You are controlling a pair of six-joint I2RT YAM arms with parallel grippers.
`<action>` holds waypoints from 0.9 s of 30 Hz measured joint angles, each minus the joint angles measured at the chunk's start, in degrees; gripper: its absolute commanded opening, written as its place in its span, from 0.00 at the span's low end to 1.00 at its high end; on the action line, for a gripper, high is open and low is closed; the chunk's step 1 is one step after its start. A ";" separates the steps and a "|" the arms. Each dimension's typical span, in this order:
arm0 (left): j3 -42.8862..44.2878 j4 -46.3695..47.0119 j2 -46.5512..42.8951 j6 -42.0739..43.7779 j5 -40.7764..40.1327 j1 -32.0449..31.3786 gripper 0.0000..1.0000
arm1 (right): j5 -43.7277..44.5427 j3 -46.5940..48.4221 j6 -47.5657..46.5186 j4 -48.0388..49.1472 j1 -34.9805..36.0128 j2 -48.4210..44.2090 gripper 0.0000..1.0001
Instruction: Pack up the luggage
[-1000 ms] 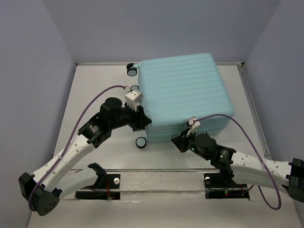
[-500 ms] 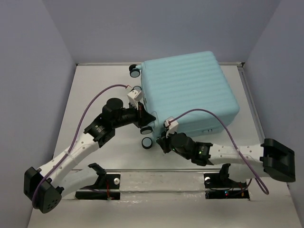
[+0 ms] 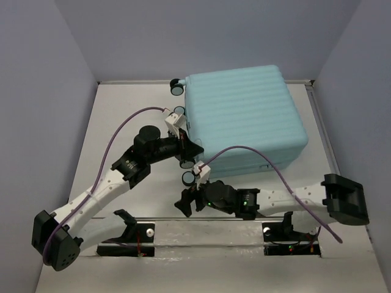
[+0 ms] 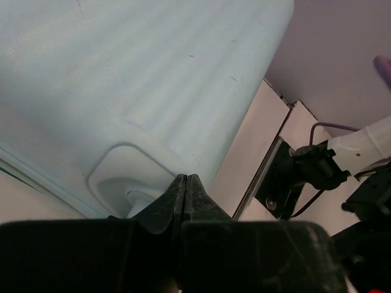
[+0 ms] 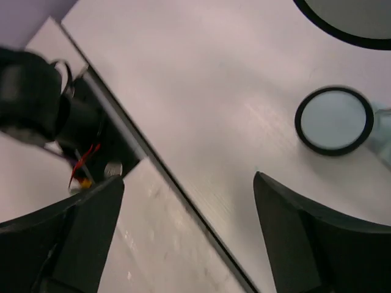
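Note:
The luggage (image 3: 244, 116) is a pale aqua ribbed suitcase, lying closed and flat at the back middle of the table. Its caster wheels (image 3: 189, 179) stick out on the left side. My left gripper (image 3: 195, 148) is shut with nothing in it. Its tips (image 4: 185, 178) rest against the luggage (image 4: 122, 73) at a wheel recess. My right gripper (image 3: 185, 204) hangs low over the table in front of the luggage's near-left corner. In the right wrist view this gripper (image 5: 189, 183) is open and empty, with a caster wheel (image 5: 333, 121) just beyond its right finger.
The two arm mounts (image 3: 134, 235) (image 3: 287, 235) sit on a metal strip along the near edge. Purple walls close in the left, right and back sides. A purple cable (image 3: 244, 152) arcs over the luggage's front edge.
My right arm swung left, away from the luggage's front, and its jaws opened. The luggage shifted slightly backward. My left gripper closed fully at the luggage's left side.

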 measured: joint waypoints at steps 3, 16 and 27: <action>-0.72 1.36 -0.42 -1.27 -0.15 -0.20 0.06 | -2.38 0.79 1.09 -14.45 0.92 -10.78 0.98; -4.85 3.74 -2.86 -5.38 0.85 -1.11 0.06 | 8.66 14.45 -6.45 -35.15 -39.91 -29.86 1.00; -10.69 1.95 -3.93 -6.58 -0.07 -2.12 0.06 | 6.93 24.15 -11.87 -36.33 -71.93 -14.01 1.00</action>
